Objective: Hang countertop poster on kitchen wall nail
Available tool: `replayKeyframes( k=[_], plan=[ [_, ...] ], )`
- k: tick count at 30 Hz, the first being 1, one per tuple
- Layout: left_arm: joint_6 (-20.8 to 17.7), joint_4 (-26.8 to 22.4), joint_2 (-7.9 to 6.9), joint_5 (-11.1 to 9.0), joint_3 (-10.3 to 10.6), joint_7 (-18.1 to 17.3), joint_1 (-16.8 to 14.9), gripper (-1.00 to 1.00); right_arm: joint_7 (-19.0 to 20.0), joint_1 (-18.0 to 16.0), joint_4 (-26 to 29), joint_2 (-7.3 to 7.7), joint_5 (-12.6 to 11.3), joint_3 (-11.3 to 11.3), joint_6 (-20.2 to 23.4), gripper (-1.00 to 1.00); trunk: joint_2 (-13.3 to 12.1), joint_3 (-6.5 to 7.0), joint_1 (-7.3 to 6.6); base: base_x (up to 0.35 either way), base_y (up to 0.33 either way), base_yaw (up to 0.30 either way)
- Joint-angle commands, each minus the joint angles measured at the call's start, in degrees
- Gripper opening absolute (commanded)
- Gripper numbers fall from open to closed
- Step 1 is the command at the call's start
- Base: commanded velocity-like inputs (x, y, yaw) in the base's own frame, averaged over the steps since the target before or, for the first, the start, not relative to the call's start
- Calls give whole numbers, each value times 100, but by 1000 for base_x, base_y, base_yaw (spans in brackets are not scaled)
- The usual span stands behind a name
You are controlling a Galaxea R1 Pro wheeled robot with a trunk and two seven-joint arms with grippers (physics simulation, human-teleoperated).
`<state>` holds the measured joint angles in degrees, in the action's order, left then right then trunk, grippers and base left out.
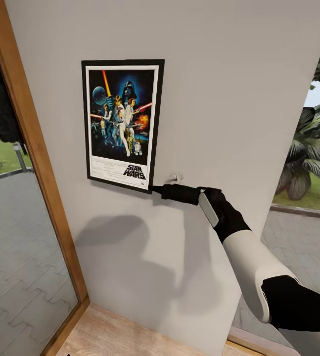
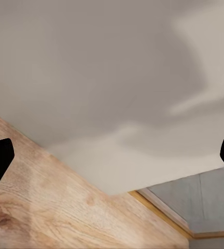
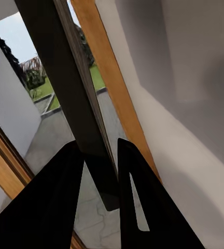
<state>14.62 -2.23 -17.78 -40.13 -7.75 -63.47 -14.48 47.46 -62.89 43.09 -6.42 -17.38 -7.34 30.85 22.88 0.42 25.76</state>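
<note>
Right gripper clamped on lower right corner of poster, frame edge pinched between fingers. Poster upright against wall, off countertop. Nail seating unconfirmed; release outstanding. Left gripper spread wide, empty.

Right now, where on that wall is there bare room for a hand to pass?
Bare wall lies right of the poster up to the garden view, and below it down to the wooden floor. It is crowded at the poster's lower right corner, where the right gripper clamps the frame beside a small white hook.
</note>
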Motion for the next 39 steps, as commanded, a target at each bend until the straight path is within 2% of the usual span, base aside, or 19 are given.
replayKeyframes(
  k=[1, 39],
  plan=[
    [32, 6, 0, 45, -45, -13, -3, 100, -5, -2, 33, 1, -45, -4, 44, -100, 4, -3, 2, 0, 0, 0],
    [40, -5, 46, 49, -25, -15, 1, 100, -18, 57, 33, -5, -55, -12, 47, -100, 4, -3, 2, 0, 0, 0]
  ],
)
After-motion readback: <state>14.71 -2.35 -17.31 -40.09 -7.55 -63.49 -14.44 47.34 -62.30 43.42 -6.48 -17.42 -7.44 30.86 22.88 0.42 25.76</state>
